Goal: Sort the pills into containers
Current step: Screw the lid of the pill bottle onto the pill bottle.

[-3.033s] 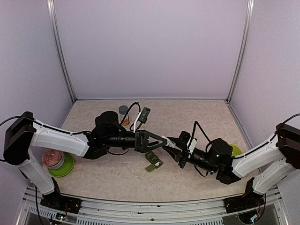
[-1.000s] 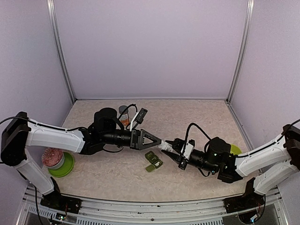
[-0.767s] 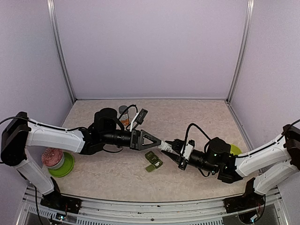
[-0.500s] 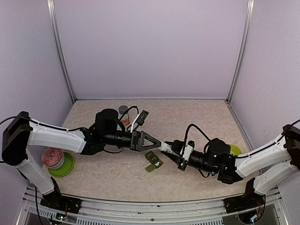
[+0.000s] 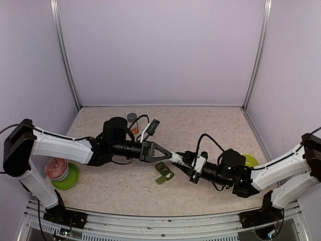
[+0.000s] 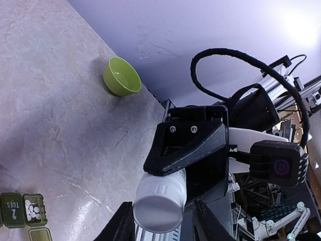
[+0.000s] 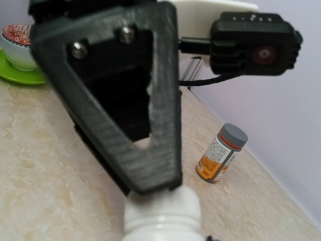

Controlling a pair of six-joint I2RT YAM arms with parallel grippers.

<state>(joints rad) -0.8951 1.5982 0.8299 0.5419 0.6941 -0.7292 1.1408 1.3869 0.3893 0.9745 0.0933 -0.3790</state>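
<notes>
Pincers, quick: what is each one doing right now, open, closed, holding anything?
Left pincer: around the bottle cap; gripped or not cannot be told.
Right pincer: closed on the bottle.

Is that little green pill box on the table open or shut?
Open, at least partly: the left wrist view shows white pills lying uncovered in one compartment of the pill box.

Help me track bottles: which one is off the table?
The white bottle, clamped in the right gripper; the orange-labelled, grey-capped bottle stands on the table.
</notes>
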